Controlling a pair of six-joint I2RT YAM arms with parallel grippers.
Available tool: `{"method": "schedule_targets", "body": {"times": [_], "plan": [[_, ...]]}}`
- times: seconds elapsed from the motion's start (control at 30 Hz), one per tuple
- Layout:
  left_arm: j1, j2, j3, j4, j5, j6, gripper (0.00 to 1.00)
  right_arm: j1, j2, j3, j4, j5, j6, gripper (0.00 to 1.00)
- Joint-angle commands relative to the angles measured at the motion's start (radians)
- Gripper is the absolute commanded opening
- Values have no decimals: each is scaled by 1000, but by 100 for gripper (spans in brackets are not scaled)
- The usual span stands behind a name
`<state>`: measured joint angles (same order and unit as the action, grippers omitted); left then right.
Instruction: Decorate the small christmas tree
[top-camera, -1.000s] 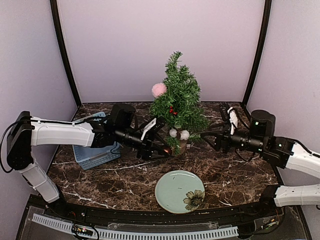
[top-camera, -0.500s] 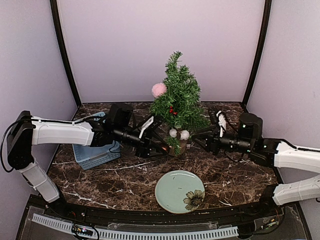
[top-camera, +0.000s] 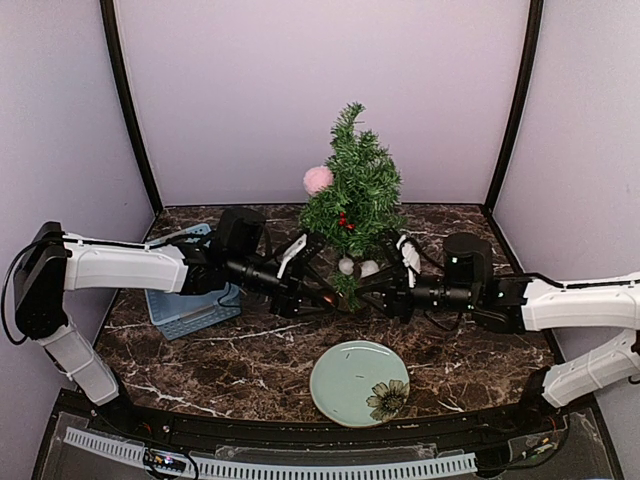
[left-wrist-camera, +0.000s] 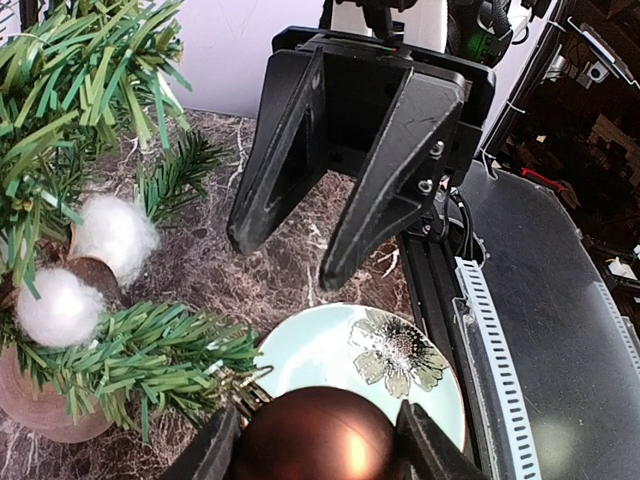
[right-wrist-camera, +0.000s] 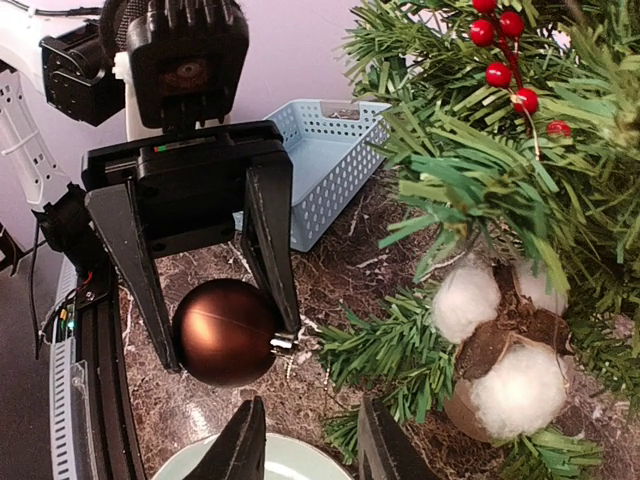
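The small christmas tree (top-camera: 358, 195) stands at the table's middle back on a wood stump (right-wrist-camera: 470, 400), with red berries (right-wrist-camera: 505, 50), a pink ball (top-camera: 318, 179) and white cotton puffs (right-wrist-camera: 465, 298). My left gripper (top-camera: 322, 293) is shut on a brown bauble (right-wrist-camera: 226, 332), held at a low left branch (right-wrist-camera: 385, 345); the bauble's cap and hook touch the needles (left-wrist-camera: 245, 385). My right gripper (top-camera: 378, 297) is open and empty, facing the left one from the right, its fingertips (left-wrist-camera: 345, 255) just right of the bauble (left-wrist-camera: 315, 437).
A light green plate with a flower print (top-camera: 359, 382) lies at the front middle, just below both grippers. A light blue basket (top-camera: 190, 300) sits at the left, behind the left arm.
My right arm has moved left, from right of the tree to under its lower branches, close to the left gripper. My left gripper and the bauble have barely moved.
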<state>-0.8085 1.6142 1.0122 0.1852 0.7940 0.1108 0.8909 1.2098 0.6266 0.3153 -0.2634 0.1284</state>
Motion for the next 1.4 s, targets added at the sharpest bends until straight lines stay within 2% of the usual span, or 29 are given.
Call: {"method": "schedule_targets", "body": {"times": [0.0,0.23,1.0,1.13,1.37], "plan": [[5,-24,-16,15,22,-9,25,17,35,35,61,18,-37,33],[5,-31,-22,20,17,-11,25,33,102,55,71,16,-54,32],[8,-36,-28,28,21,-10,25,65,166,97,44,46,-114,29],[9,-36,-25,28,22,-11,25,68,174,102,47,60,-121,21],[12,-35,-24,27,26,-14,25,76,157,103,39,83,-123,0]]}}
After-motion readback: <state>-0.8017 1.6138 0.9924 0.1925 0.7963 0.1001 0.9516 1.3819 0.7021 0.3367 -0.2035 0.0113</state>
